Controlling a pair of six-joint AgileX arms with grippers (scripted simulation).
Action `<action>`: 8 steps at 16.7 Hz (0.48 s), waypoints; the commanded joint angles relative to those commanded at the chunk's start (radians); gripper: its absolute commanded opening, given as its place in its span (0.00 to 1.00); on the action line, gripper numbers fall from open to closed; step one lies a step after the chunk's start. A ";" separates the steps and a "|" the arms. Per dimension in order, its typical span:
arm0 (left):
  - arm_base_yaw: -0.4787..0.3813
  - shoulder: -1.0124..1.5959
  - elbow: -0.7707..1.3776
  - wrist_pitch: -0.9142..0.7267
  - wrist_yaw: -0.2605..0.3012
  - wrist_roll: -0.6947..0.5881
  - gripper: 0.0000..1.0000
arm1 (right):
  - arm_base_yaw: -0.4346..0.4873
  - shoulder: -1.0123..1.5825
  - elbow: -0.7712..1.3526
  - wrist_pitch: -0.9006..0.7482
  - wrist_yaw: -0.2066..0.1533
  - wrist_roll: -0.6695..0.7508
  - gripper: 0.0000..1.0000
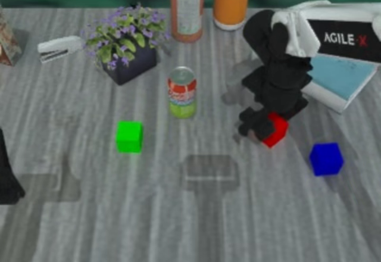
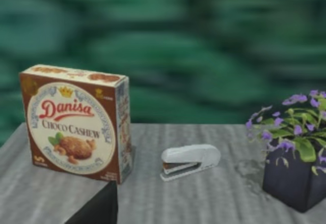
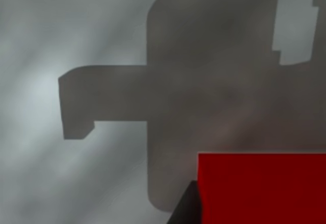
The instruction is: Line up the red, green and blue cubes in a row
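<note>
3 cubes are on the grey table [image 1: 196, 232], 1 of each colour. The green cube [image 1: 129, 136] sits left of centre, squared to the table edges, well apart from the others. The blue cube [image 1: 326, 158] is out on the right, turned a little on its base. The red cube [image 1: 276, 130] lies between them, closer to the blue, also turned so a corner points toward the near edge; being cubes, none has a long axis.

The right gripper [image 1: 260, 128] is down on the red cube, its black fingers closed around it. In the right wrist view the red face fills the corner with the gripper's shadow on the table behind it, so the cube looks lifted slightly, though I can't be sure.

The left gripper [image 1: 7, 178] is parked at the table's left edge, and I cannot tell how its claw stands.

Then 1 striped soda can [image 1: 182, 92] upright near the middle, 1 potted purple-flowered plant [image 1: 125, 43], 1 white stapler [image 1: 60, 48], 1 Danisa biscuit box [image 2: 76, 121], 2 bottles [image 1: 231, 0] at the far edge, and 1 blue-covered book [image 1: 342, 74] under the right arm.
</note>
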 joint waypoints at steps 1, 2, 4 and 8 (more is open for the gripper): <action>0.000 0.000 0.000 0.000 0.000 0.000 1.00 | -0.002 -0.034 0.007 -0.012 -0.009 0.007 0.00; 0.000 0.000 0.000 0.000 0.000 0.000 1.00 | -0.001 -0.034 0.010 -0.016 -0.009 0.006 0.00; 0.000 0.000 0.000 0.000 0.000 0.000 1.00 | 0.003 -0.047 0.040 -0.053 -0.009 0.004 0.00; 0.000 0.000 0.000 0.000 0.000 0.000 1.00 | 0.006 -0.095 0.126 -0.201 -0.010 0.005 0.00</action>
